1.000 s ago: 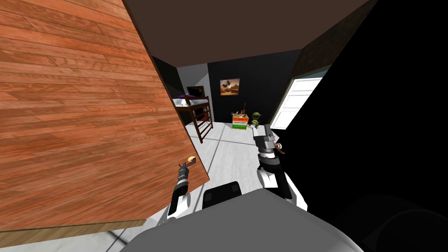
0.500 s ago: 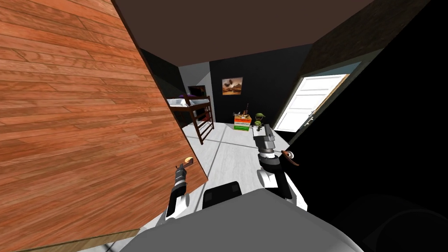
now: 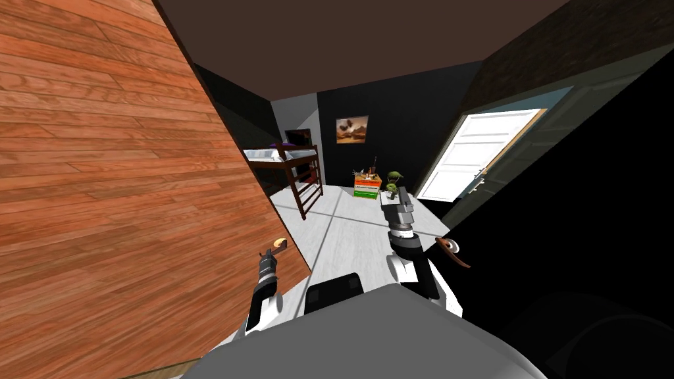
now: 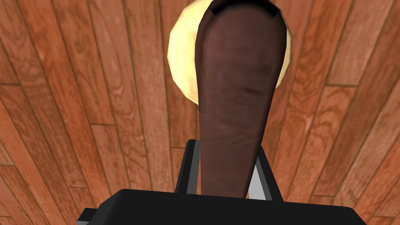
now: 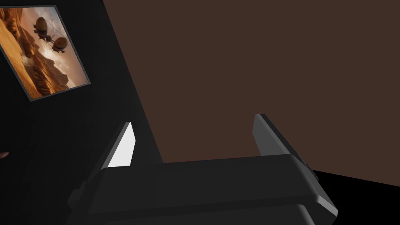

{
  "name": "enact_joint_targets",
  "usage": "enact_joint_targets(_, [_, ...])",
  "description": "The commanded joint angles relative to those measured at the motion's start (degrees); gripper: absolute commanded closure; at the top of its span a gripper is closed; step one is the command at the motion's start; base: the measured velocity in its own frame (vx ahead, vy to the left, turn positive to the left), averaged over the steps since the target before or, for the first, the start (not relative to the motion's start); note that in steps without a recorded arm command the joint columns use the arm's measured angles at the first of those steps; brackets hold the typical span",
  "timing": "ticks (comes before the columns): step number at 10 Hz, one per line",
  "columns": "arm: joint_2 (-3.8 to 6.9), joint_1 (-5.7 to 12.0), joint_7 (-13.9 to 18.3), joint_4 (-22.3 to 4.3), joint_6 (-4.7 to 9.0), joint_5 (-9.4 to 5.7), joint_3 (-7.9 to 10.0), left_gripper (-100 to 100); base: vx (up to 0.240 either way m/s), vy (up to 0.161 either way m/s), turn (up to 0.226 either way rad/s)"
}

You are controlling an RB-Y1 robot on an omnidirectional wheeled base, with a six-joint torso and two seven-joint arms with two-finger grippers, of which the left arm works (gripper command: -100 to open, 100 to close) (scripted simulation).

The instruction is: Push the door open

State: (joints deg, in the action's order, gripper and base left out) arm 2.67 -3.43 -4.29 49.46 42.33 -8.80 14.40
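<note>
The door [image 3: 118,197] is a big panel of reddish wood planks filling the left of the head view, swung partly open with its free edge near my left hand. Its dark brown lever handle [image 3: 276,245] sits on a pale yellow round plate [image 4: 181,58]. My left gripper [image 3: 267,255] is at that handle. In the left wrist view the lever [image 4: 234,101] runs down between the fingers of the left gripper [image 4: 227,150], which is shut on it. My right gripper [image 3: 397,205] is raised at centre right, away from the door, and stands open and empty [image 5: 194,121].
Past the door lies a room with a pale floor [image 3: 349,230], a dark bunk bed [image 3: 293,171], a striped crate [image 3: 367,185] with a plant [image 3: 393,181], and a white door [image 3: 474,154] ajar. A second brown lever [image 3: 451,250] juts beside the black area at right.
The wooden door has swung further away to the left with my left gripper still on its handle. I have moved forward, so more of the room and the white door show.
</note>
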Motion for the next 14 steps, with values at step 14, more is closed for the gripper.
enact_joint_targets(14, [0.21,-0.27,-2.3,0.6,0.14,-3.86,7.2,100,0.168,-0.012,0.043])
